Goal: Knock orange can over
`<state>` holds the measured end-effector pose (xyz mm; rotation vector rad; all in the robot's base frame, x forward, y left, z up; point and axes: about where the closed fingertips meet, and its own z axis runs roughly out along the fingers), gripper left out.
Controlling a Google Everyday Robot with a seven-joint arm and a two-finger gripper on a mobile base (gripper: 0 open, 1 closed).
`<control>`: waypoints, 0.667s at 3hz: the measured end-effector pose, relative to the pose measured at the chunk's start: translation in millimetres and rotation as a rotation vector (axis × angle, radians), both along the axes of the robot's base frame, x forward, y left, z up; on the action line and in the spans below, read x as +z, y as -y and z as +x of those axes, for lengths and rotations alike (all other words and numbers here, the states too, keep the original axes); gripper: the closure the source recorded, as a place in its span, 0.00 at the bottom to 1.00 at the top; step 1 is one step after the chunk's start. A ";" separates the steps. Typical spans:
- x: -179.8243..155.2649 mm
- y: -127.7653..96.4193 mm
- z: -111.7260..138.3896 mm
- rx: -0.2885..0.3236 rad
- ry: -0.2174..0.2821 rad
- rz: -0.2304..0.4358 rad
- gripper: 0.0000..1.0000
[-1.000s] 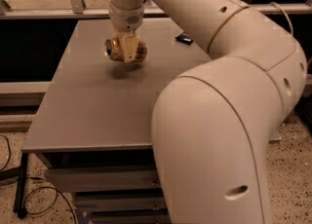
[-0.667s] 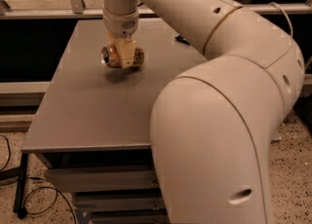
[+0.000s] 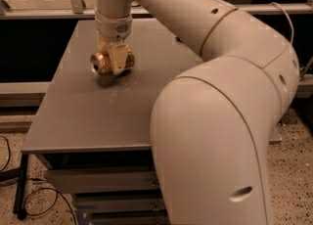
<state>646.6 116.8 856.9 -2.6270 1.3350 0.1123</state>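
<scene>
We see the orange can (image 3: 100, 64) lying on its side, its long axis running roughly level with the table (image 3: 98, 121) top and across it from left to right. One round end faces left and a little toward the table's near edge; the other end sticks out to the right. The facing end shows a silvery ring around a darker centre, and the body has a coppery orange-gold shine. Any markings on its side are too blurred for us to read.

The can sits over the left half of the table, closer to the far edge than the near one, with a dark shadow on the tabletop just under it. We cannot tell whether it rests on the surface or is just above it.

The gripper (image 3: 115, 61) comes straight down onto the can's middle, its pale fingers (image 3: 117, 57) opening around the body so that both ends show on either side. The arm (image 3: 215, 87) rises from the gripper, bends over the table's far right part and swells into a large cream housing off the near right corner.

Compared with a second ago, the can and gripper have shifted left and toward the table's near edge, with the can still level between the fingers.
</scene>
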 end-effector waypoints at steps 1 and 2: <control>-0.4 -5.8 -4.9 0.014 -0.036 0.043 0.00; -0.7 -8.8 -7.4 0.018 -0.064 0.078 0.00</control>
